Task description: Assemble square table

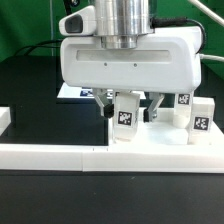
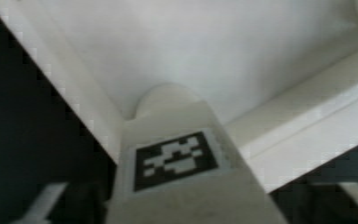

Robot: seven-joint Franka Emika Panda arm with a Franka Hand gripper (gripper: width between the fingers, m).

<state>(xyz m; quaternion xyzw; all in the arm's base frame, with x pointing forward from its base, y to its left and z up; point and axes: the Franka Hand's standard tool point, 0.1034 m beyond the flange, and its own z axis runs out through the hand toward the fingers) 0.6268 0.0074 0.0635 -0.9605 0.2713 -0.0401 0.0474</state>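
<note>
Tabletop [image 2: 247, 70] was partly hidden behind the arm. Gripper [image 1: 128, 107] straddled a tagged leg [image 1: 125, 120] at centre frame; whether it gripped was unclear.

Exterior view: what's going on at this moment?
The arm's gripper is down over one white tagged leg, fingers either side of it; whether it is gripped yet cannot be told. The wrist view shows that leg between the fingers. More legs stand to the exterior view's right, behind the border rail.
</note>
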